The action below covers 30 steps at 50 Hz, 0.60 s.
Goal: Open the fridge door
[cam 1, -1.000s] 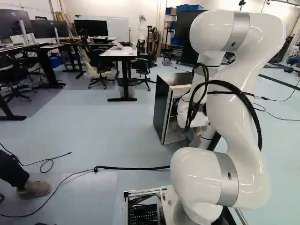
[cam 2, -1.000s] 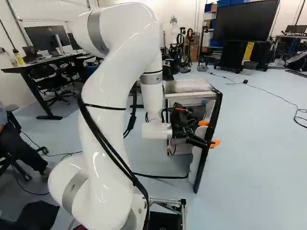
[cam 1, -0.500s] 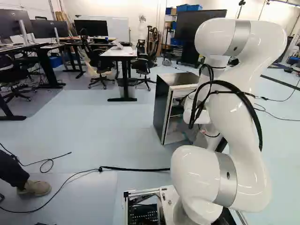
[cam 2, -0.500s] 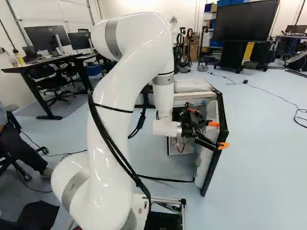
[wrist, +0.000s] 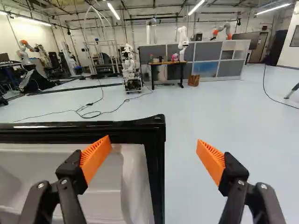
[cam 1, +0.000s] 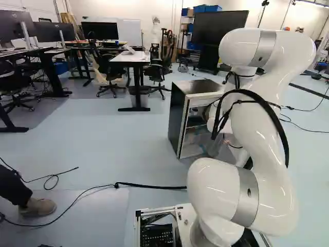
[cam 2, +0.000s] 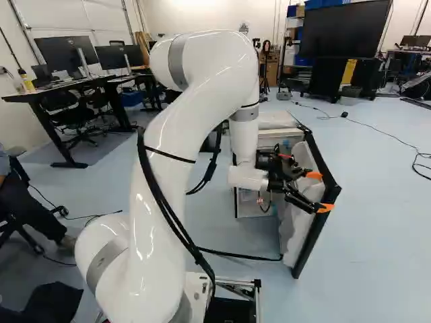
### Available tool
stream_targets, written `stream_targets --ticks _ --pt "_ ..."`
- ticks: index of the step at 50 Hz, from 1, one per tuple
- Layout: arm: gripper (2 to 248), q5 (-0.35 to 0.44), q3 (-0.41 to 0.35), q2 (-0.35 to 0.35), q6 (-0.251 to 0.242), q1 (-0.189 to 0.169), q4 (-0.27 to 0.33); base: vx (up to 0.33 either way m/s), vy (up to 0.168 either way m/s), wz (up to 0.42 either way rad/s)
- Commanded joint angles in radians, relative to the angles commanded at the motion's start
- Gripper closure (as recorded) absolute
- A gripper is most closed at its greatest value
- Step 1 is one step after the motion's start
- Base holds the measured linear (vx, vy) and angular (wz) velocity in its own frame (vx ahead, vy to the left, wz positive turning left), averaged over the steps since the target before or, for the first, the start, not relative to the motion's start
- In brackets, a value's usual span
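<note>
Right base view shows you the black, orange-padded two-finger gripper [cam 2: 320, 192] spread wide, holding nothing, at the white-lined, black-framed fridge door [cam 2: 318, 232], swung open from the boxy black-sided fridge [cam 1: 177, 113]; wrist view puts the door's edge between your fingers.

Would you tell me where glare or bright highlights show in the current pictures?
Wrist view: ceiling lights glare white, and a pale streak shines on the fridge door's black frame; both base views: small bright highlights dot the glossy white arm.
</note>
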<state>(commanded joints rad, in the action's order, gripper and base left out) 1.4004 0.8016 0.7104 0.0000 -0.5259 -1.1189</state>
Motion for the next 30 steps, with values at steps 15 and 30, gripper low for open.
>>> stream_targets --ticks 15,30 --pt "3 -0.005 0.095 0.053 0.0 -0.035 0.0 0.0 0.0 0.0" --pt "3 -0.005 0.205 0.114 0.0 -0.053 0.0 0.0 0.0 0.0"
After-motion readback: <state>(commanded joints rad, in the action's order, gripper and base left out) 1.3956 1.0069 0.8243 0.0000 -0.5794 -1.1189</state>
